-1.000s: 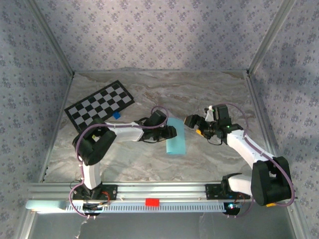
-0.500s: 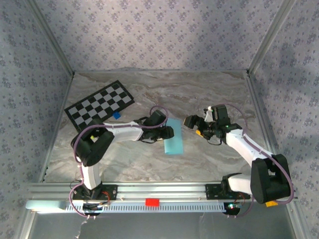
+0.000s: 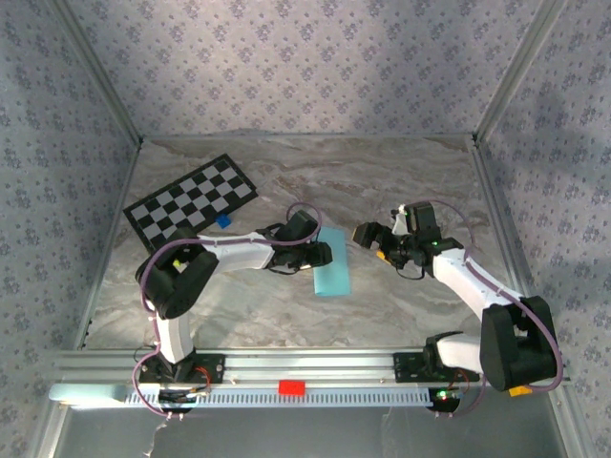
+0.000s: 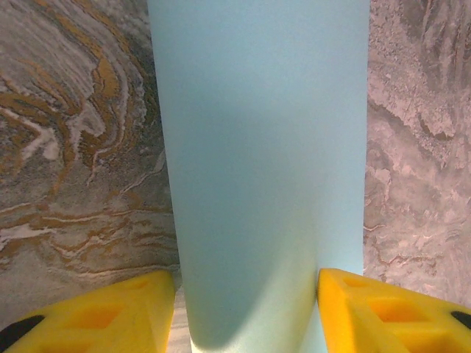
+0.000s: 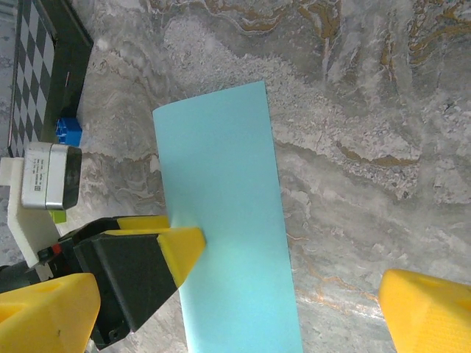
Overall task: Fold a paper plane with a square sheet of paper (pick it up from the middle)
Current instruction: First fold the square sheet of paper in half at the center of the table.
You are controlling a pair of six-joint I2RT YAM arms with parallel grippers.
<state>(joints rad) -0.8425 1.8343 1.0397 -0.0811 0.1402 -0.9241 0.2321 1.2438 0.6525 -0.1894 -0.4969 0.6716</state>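
Though within tool, paper end unseen.

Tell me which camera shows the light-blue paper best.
Right wrist: the paper lies large and sharp, with three edges and two corners in frame. Top external shows its full length but small. Left wrist shows a close strip between the yellow fingers.

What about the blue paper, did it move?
Yes. The square sheet of paper slid slightly left, toward the checkerboard card, with the left gripper.
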